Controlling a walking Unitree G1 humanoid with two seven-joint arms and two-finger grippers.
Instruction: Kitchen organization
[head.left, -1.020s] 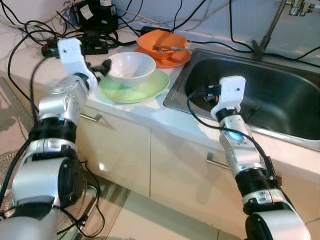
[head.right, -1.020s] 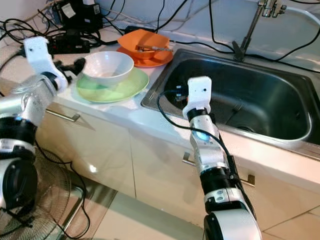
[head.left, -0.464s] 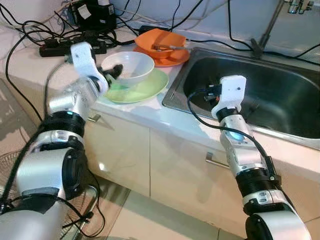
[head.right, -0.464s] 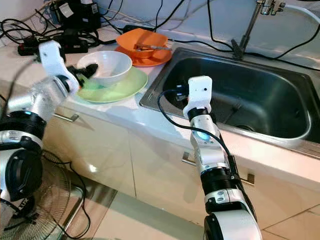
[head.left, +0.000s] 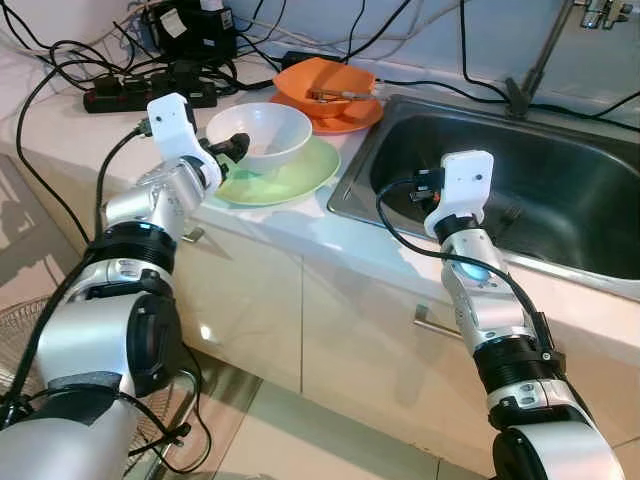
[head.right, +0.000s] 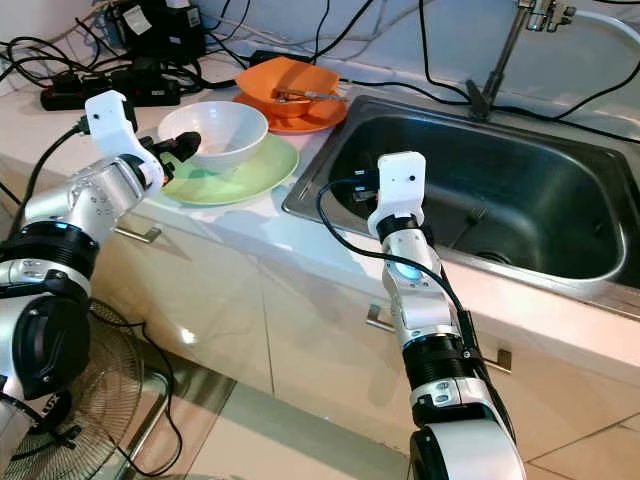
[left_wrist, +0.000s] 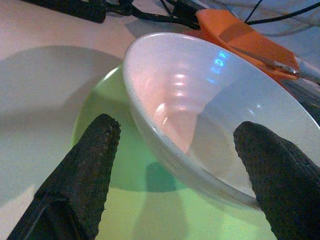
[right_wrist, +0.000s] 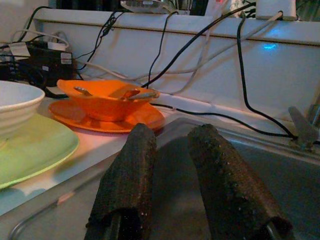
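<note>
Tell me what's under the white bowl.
The white bowl sits on a green plate, which lies on the counter. The plate's middle is covered by the bowl. The left gripper is open at the bowl's near rim, one finger on each side.

no readable text, labels or numbers

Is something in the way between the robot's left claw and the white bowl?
Nothing visible. The left gripper is open, its fingers either side of the white bowl's rim, above the green plate.
</note>
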